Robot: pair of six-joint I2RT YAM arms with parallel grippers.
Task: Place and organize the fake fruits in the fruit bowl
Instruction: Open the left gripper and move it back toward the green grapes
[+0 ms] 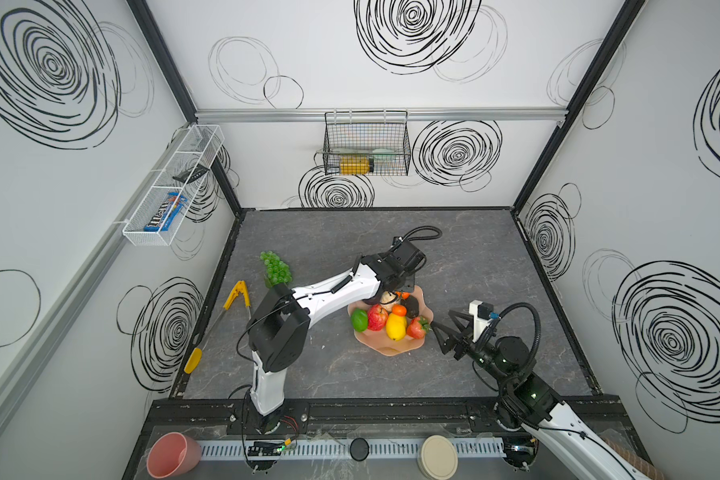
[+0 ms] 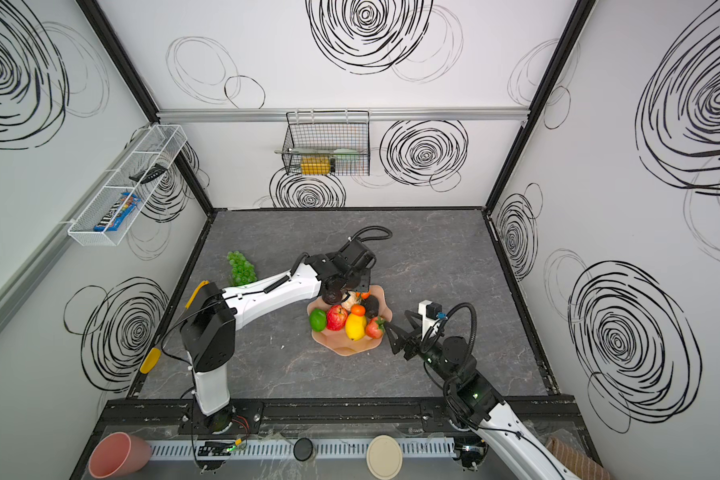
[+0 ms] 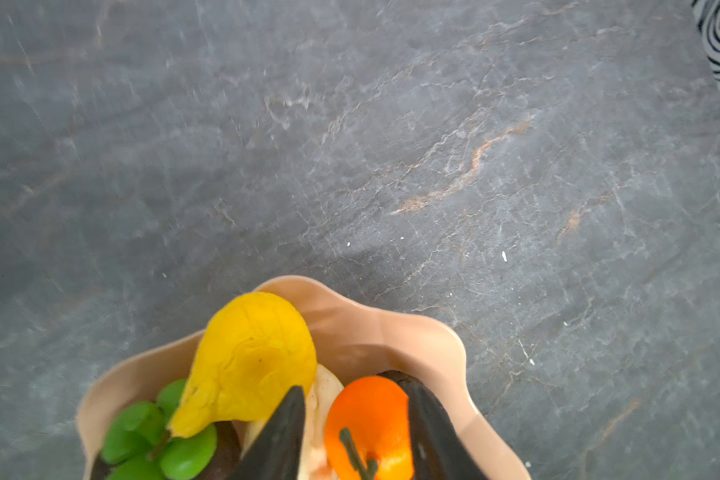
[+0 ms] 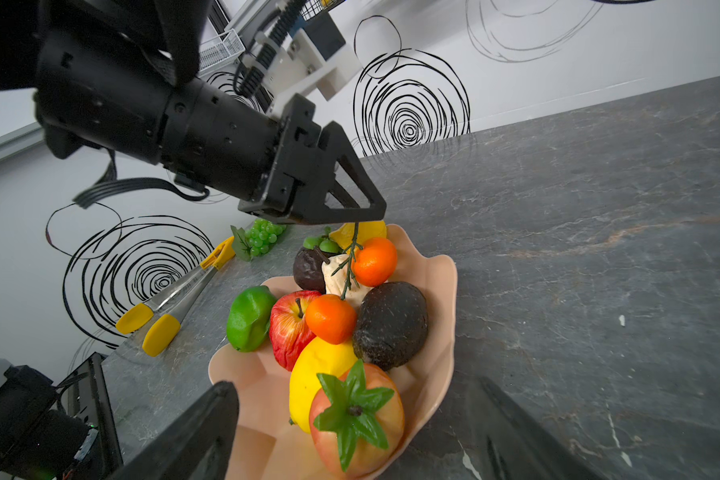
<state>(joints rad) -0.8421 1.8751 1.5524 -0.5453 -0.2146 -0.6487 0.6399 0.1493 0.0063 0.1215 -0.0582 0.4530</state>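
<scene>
The peach-pink fruit bowl (image 1: 387, 350) (image 4: 443, 299) holds a lime (image 1: 359, 320), apple (image 1: 377, 316), lemon (image 1: 395, 327), strawberry (image 1: 418, 328), avocado (image 1: 412, 306), pear (image 4: 337, 278), mangosteen (image 4: 308, 270) and two oranges (image 4: 331, 318). My left gripper (image 3: 356, 440) hangs over the bowl's far side. Its jaws are open, one on each side of the stemmed orange (image 3: 368, 419), which lies in the bowl. The right gripper (image 1: 441, 319) stands wide open at the bowl's right rim, beside the strawberry. A green grape bunch (image 1: 276, 269) lies on the table, far left of the bowl.
Yellow-handled tongs (image 1: 234, 300) lie along the table's left edge, near the grapes. A pink cup (image 1: 171, 455) and a beige disc (image 1: 437, 457) sit on the front ledge. A wire basket (image 1: 366, 145) hangs on the back wall and a white wire shelf (image 1: 171, 187) on the left wall.
</scene>
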